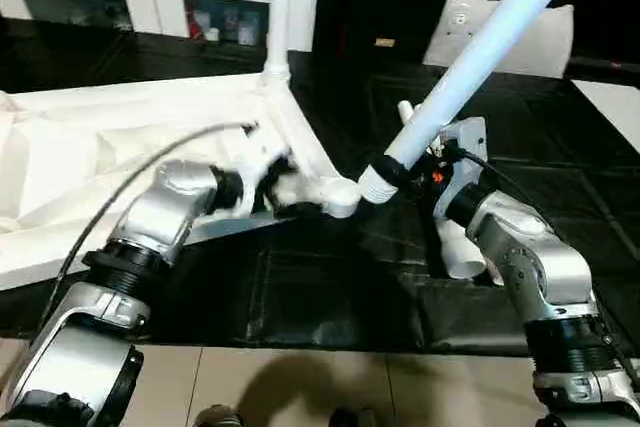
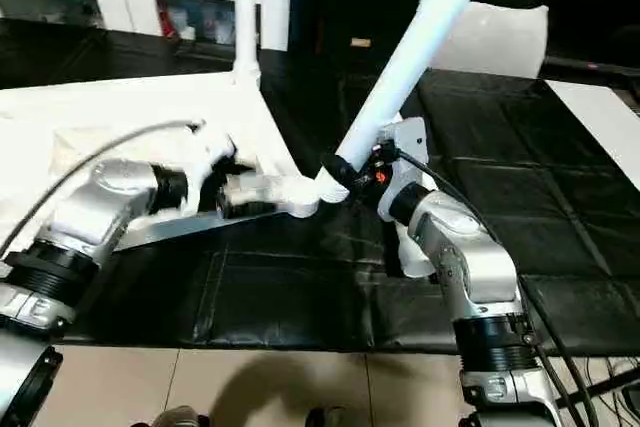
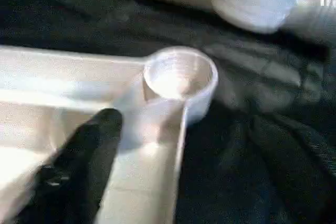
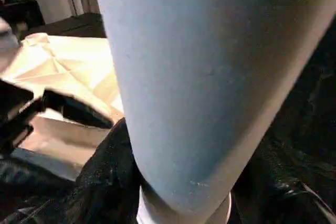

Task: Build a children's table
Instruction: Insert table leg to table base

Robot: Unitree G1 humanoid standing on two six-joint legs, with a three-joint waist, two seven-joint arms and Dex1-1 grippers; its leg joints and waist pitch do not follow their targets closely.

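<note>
While the tabletop [image 1: 120,137] lies underside-up on the black mat [image 1: 330,297], the left gripper [image 1: 268,185] sits spread apart at its near corner socket [image 3: 180,80], gripping nothing. Right gripper [image 1: 432,160] is clamped on a tilted leg [image 1: 480,57], threaded end just beside that socket. Another leg [image 1: 279,7] stands upright in the far socket.

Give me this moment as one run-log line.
stage: leg fitting | right gripper: holding tilted leg, threaded end beside near corner socket, not inserted | left gripper: open at tabletop corner | far leg: upright in socket
</note>
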